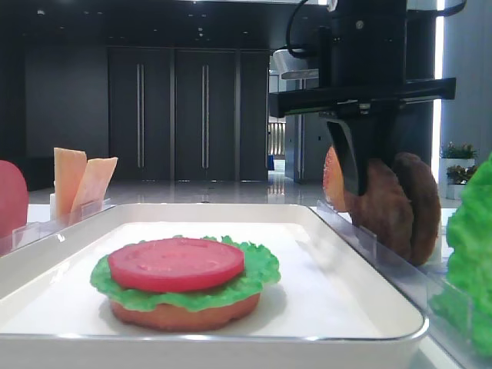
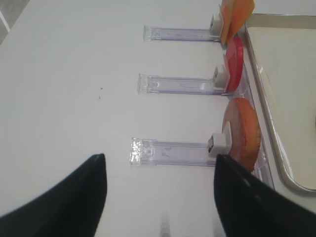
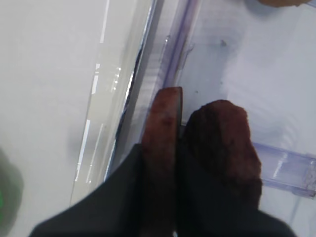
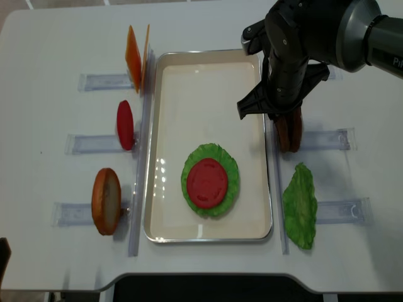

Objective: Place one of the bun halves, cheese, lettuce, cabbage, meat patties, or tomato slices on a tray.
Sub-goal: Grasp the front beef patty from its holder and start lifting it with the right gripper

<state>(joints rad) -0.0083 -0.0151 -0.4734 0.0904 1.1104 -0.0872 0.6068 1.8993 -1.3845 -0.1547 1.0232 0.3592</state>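
Note:
The white tray (image 4: 208, 69) holds a bun half (image 1: 184, 314) topped with lettuce (image 4: 215, 151) and a tomato slice (image 4: 206, 182). Two meat patties (image 4: 288, 133) stand on edge in a clear rack right of the tray. My right gripper (image 3: 163, 148) reaches down over them and is shut on the patty (image 3: 165, 118) nearer the tray; the other patty (image 3: 222, 143) stands just beside it. My left gripper (image 2: 158, 163) hangs open over bare table left of the tray, holding nothing, near a rack with another bun half (image 2: 242, 131).
Left of the tray, clear racks hold cheese (image 4: 133, 58), a tomato slice (image 4: 124, 124) and a bun half (image 4: 106, 201). A lettuce leaf (image 4: 299, 204) leans in a rack at the right front. The tray's raised rim (image 3: 123, 123) runs close beside the held patty.

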